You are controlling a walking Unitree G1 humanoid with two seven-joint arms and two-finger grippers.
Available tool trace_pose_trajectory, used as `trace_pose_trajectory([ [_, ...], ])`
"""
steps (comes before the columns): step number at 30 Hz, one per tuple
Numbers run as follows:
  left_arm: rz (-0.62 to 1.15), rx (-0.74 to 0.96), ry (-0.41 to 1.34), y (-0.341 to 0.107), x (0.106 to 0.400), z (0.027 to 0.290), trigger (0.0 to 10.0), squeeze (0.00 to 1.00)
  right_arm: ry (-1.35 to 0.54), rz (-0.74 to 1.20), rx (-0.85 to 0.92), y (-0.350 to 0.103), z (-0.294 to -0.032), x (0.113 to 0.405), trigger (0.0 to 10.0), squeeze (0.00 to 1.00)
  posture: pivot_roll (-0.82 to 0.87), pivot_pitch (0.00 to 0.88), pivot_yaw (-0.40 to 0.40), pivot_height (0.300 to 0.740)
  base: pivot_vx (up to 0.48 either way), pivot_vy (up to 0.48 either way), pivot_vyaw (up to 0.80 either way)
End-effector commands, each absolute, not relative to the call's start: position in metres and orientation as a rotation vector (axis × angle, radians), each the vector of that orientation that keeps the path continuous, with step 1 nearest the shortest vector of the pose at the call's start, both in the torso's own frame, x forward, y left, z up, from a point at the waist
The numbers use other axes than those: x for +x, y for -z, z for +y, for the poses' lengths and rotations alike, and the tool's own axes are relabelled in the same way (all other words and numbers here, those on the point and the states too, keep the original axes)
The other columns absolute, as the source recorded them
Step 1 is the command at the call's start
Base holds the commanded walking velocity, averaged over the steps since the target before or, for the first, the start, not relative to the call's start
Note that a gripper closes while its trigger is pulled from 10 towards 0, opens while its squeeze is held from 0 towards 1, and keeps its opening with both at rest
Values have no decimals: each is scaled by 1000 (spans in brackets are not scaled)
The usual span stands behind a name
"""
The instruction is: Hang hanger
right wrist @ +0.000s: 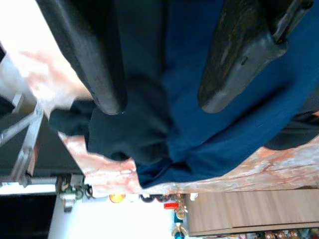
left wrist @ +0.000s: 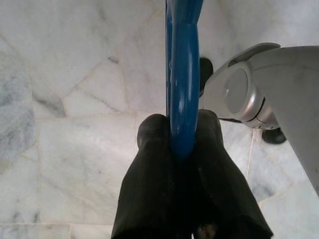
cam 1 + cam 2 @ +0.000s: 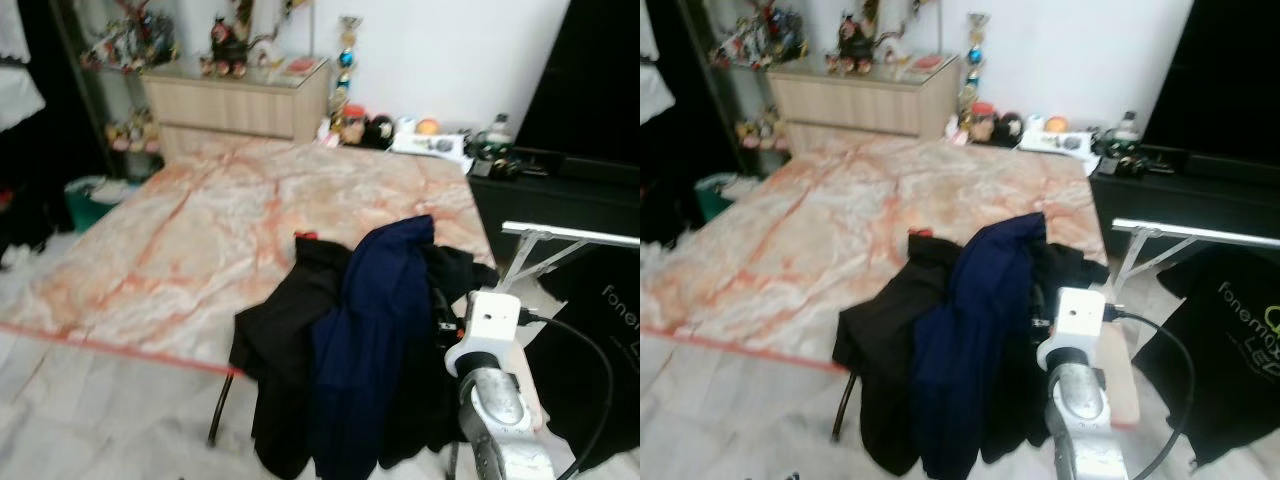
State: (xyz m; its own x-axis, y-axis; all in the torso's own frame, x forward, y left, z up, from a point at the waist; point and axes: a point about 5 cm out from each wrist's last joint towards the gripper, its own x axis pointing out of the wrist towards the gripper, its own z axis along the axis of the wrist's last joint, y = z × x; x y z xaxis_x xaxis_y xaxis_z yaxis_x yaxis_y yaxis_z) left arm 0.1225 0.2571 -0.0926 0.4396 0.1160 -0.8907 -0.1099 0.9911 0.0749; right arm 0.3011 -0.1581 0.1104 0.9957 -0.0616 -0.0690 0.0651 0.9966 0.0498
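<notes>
Blue hanger [image 2: 183,84]: clamped between the fingers of the left gripper [image 2: 179,149], held low over the marble floor [image 2: 75,99]. Right gripper [image 1: 162,107]: fingers apart, poised at the navy garment [image 3: 365,330] heaped with black clothes [image 3: 280,370] on the table [image 3: 200,240]. Risk noted: the fabric may be snagged by the parted fingers and the heap dragged off the edge.

Clothes heap [image 3: 360,350] perhaps blocking table edge [image 3: 120,345]
</notes>
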Motion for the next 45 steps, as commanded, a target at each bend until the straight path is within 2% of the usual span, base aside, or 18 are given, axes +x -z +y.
trace_pose_trajectory([
  [1, 1099, 37, -121, 90, 127, 260, 10000, 0, 68, 70, 48, -109, -158, 302, 10000, 0, 133, 0, -40, 740, -262, 0, 0],
  [19, 1101, 56, -122, 88, 127, 266, 10000, 0, 94, 106, 74, -98, -163, 304, 10000, 0, 112, 0, -23, 740, -262, 0, 0],
  [34, 1087, 56, -131, 87, 130, 267, 10000, 0, 98, 133, 92, -91, -162, 305, 10000, 0, 124, 0, -43, 740, -259, 0, 0],
  [45, 1055, 105, -149, 85, 133, 269, 10000, 0, 106, 195, 66, -80, -167, 306, 10000, 0, 133, 0, -52, 740, 0, 0, 0],
])
